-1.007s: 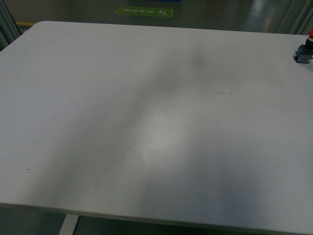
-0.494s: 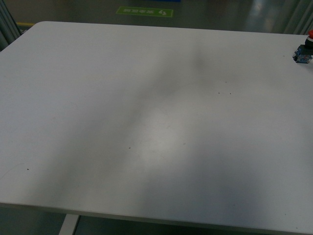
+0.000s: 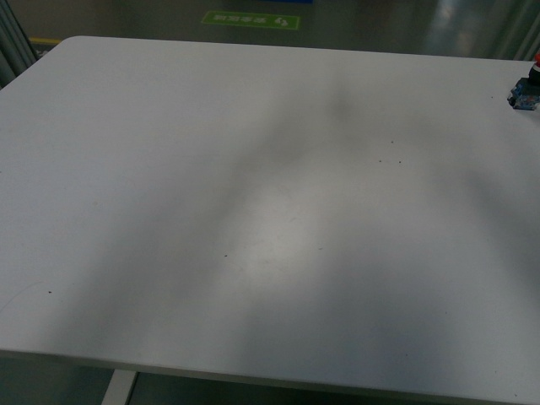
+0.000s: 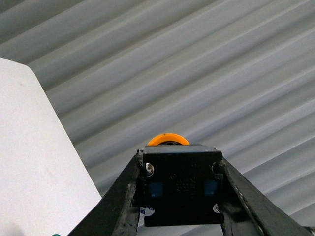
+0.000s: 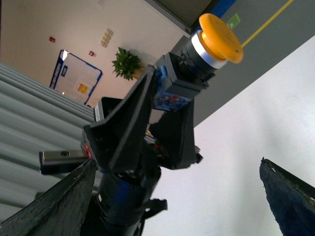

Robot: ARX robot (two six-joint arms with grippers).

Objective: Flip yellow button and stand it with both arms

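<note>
The yellow button point(image 4: 181, 184) is pinched by its black body between the fingers of the left hand point(image 4: 181, 164) and held clear of the white bench point(image 3: 253, 211), cap pointing away from the wrist. The right hand point(image 5: 178, 167) is spread wide, facing it. A red-capped switch point(image 3: 527, 89) is seen at the bench's far right edge.

The front view is dim: broad soft shadows cross the flat white tabletop point(image 3: 169, 126) diagonally around a paler middle patch. The left wrist view is evenly lit, yet the black-bodied, orange-capped yellow button point(image 4: 182, 189) sits dark and soft. The right wrist view is bright; black fingers point(image 5: 290, 196) of the right end effector point(image 5: 177, 164) blur close to the lens.
</note>
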